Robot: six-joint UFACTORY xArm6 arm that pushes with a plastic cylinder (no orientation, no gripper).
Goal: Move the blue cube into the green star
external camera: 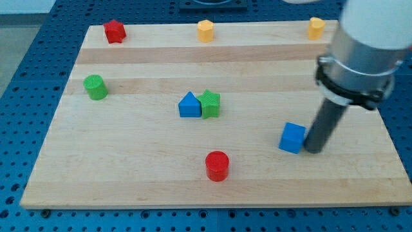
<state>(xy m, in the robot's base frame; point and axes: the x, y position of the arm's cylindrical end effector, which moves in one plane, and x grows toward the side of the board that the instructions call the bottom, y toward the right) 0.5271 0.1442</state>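
Note:
The blue cube (292, 137) lies on the wooden board at the view's lower right. The green star (209, 104) sits near the board's middle, touching a blue triangular block (189, 105) on its left. My tip (313, 149) rests on the board right against the blue cube's right side. The rod rises from it to the grey arm body at the view's upper right.
A red cylinder (217, 165) stands near the bottom middle. A green cylinder (96, 87) is at the left. A red block (114, 31), an orange-yellow block (205, 30) and another orange-yellow block (315, 28) line the top edge of the wooden board (129, 167).

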